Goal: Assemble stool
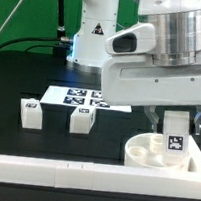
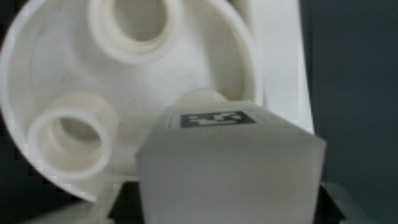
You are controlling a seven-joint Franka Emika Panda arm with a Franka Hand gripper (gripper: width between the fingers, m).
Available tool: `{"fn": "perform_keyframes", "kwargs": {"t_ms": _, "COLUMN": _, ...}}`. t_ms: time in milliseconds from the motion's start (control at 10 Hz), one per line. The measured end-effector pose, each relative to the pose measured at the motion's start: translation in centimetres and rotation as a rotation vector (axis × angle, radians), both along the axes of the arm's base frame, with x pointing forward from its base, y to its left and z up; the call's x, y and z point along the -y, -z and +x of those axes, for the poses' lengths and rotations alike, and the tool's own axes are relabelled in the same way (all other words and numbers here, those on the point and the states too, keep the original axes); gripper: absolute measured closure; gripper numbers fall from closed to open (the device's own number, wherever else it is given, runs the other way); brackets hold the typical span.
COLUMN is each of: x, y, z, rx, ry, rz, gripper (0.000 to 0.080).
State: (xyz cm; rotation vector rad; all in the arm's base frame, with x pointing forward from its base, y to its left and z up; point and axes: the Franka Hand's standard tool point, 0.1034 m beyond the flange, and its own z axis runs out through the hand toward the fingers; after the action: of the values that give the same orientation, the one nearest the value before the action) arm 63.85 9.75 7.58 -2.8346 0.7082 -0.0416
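The hand [image 1: 175,135] is clamped on one block leg [image 1: 174,144], tag face outward, and holds it upright over the round seat [image 1: 143,158] at the lower right of the exterior view. The leg's lower end is at or just inside the seat's rim; whether it touches the seat I cannot tell. In the wrist view the leg [image 2: 222,170] fills the foreground and the seat [image 2: 45,80] spreads behind it, with a round socket [image 2: 75,135] just beside the leg and a farther socket [image 2: 134,25] beyond.

The step in hand looks to be fitting this leg into the seat. To do it well, I judge the leg's end should be centred over the round socket before any downward push (it appears to sit a little to one side), kept upright, and pressed gently. The seat seems to lie loose on the black tabletop [image 1: 21,70] and already rests against the white border wall [image 1: 71,172]. A second leg [image 1: 81,120] and a third leg [image 1: 29,112] stand at the left centre of the exterior view, near the marker board [image 1: 84,97].
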Motion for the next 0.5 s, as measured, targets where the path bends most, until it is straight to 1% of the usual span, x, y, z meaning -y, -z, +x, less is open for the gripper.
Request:
{"fn": "perform_keyframes", "kwargs": {"t_ms": 100, "x": 0.17, "y": -0.02, "z": 0.05, "rx": -0.04, "ry": 0.193, "rz": 0.03, "gripper": 0.0461}}
{"fn": "perform_keyframes", "kwargs": {"t_ms": 200, "x": 0.4, "y": -0.03, "z": 0.12, "rx": -0.068, "ry": 0.327, "rz": 0.058, "gripper": 0.0461}}
{"fn": "perform_keyframes", "kwargs": {"t_ms": 500, "x": 0.05, "y": 0.1, "z": -0.24, "rx": -0.087, "ry": 0.486, "rz": 0.074, "gripper": 0.0461}}
